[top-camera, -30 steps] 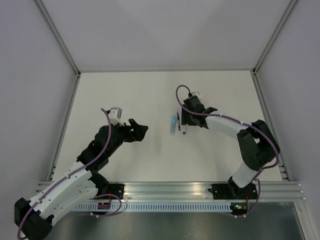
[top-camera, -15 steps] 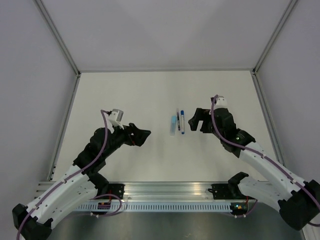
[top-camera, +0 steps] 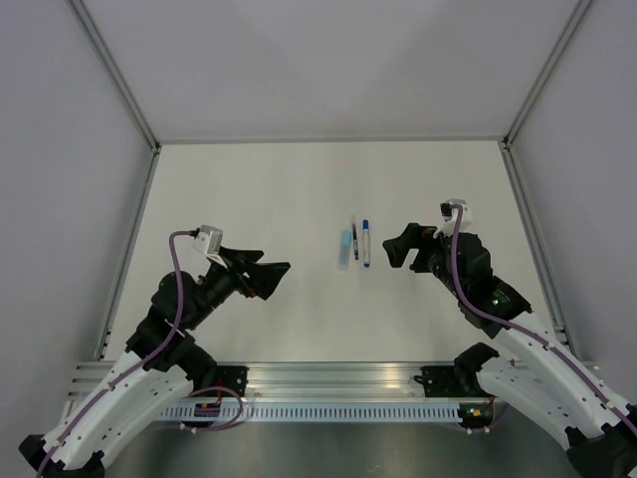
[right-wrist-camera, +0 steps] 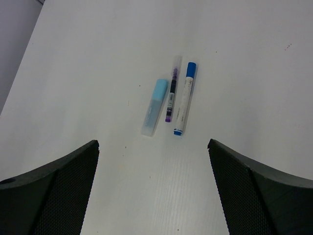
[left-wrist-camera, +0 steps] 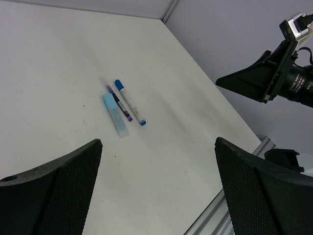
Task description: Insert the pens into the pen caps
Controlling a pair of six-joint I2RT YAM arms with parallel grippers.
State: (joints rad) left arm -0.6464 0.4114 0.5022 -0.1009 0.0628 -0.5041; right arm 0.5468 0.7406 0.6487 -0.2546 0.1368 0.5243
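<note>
A: Checking the left gripper (top-camera: 276, 280)?
B: Gaping wide, gripping nothing, hanging well left of the white-barrel pen (right-wrist-camera: 184, 98).
A: Checking the right gripper (top-camera: 390, 253)?
B: Gaping too, carrying nothing, hovering near that pen's right.
A: Locating the rest?
B: Spotting the slim black pen (right-wrist-camera: 170, 95) lying just left of the white-barrel pen, the pale-blue tube (right-wrist-camera: 155, 107) lying just beyond it, all flat on the table (right-wrist-camera: 98, 58).

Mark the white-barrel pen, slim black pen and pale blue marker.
white-barrel pen (right-wrist-camera: 185, 100), right wrist view, middle of the white barrel.
slim black pen (right-wrist-camera: 171, 99), right wrist view, middle of its dark barrel.
pale blue marker (right-wrist-camera: 154, 107), right wrist view, middle of its body.
</note>
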